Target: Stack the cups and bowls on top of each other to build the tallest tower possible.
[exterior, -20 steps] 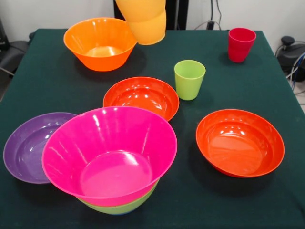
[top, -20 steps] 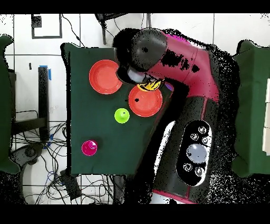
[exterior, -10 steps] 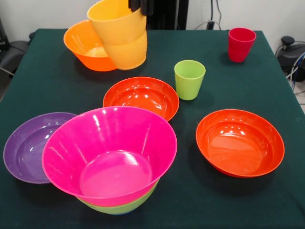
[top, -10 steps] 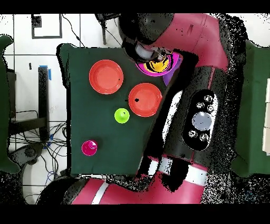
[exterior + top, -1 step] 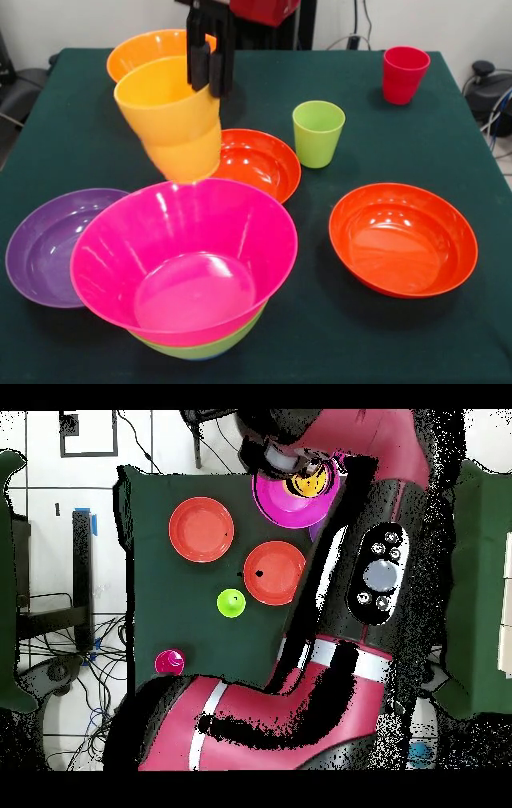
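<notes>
My gripper (image 5: 206, 80) is shut on the right rim of the yellow-orange cup (image 5: 172, 120), which hangs tilted in the air just over the far rim of the magenta bowl (image 5: 184, 256). That bowl sits nested in a lime-green bowl (image 5: 204, 350). In the overhead view the yellow-orange cup (image 5: 305, 484) shows over the magenta bowl (image 5: 283, 502), with the arm covering part of it. Beside the pile lies the purple bowl (image 5: 44, 244). The deep orange bowl (image 5: 140, 50) stands behind the held cup.
Two shallow red-orange bowls (image 5: 260, 164) (image 5: 404, 240) sit in the middle and at the right. A lime green cup (image 5: 318, 132) and a red cup (image 5: 404, 74) stand upright further back on the green cloth table (image 5: 448, 144).
The gripper has carried the yellow-orange cup down and towards the camera, from in front of the orange bowl to just above the magenta bowl's far rim. Everything else stayed put.
</notes>
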